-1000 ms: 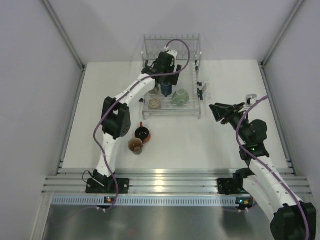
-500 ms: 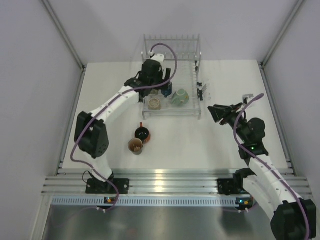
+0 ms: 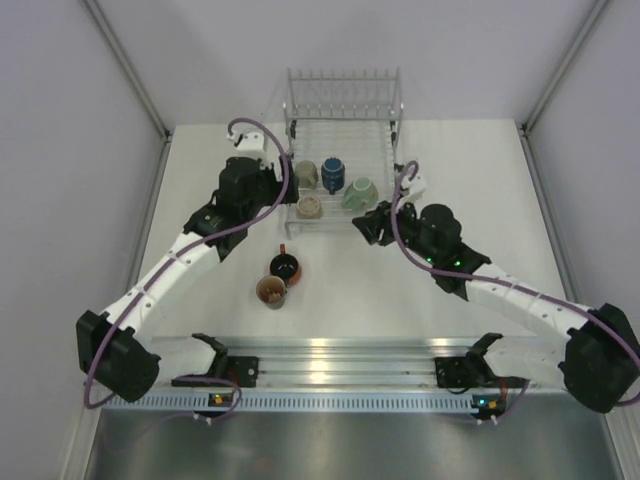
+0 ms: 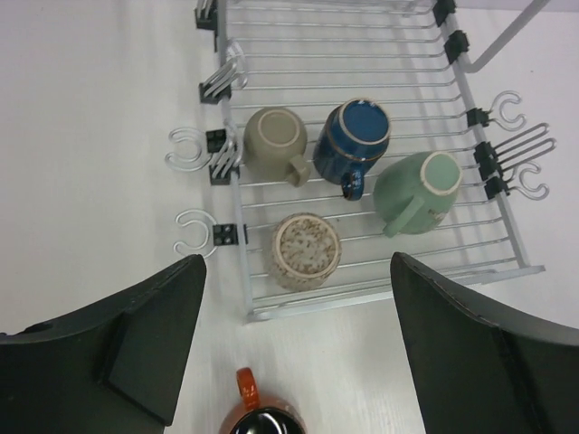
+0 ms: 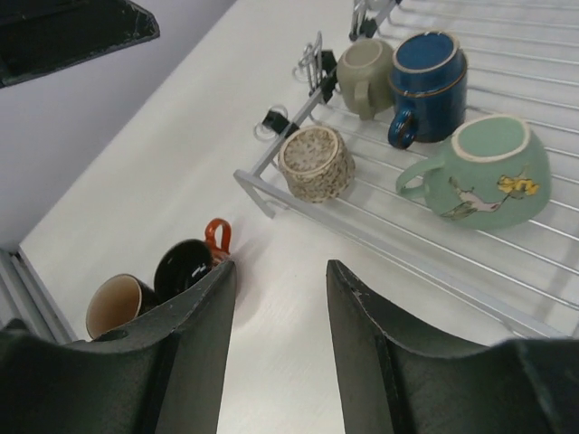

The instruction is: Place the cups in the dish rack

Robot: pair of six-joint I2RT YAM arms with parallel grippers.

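The dish rack stands at the back of the table and holds several cups: a beige one, a dark blue one, a mint-green one and a speckled beige one. In front of the rack, on the table, stand an orange-brown cup with a black inside and a brown cup with a cream inside. My left gripper hovers open by the rack's left front, empty. My right gripper is open and empty at the rack's front right. The left wrist view shows the rack and orange-brown cup.
Small wire clips hang on the rack's left rim, and more hang on its right rim. Metal rails run along the near table edge. Grey walls close in the table at both sides and the back.
My left arm has pulled back out of the rack to the left, leaving the dark blue cup inside. My right arm has swung in from the right to the rack's front corner.
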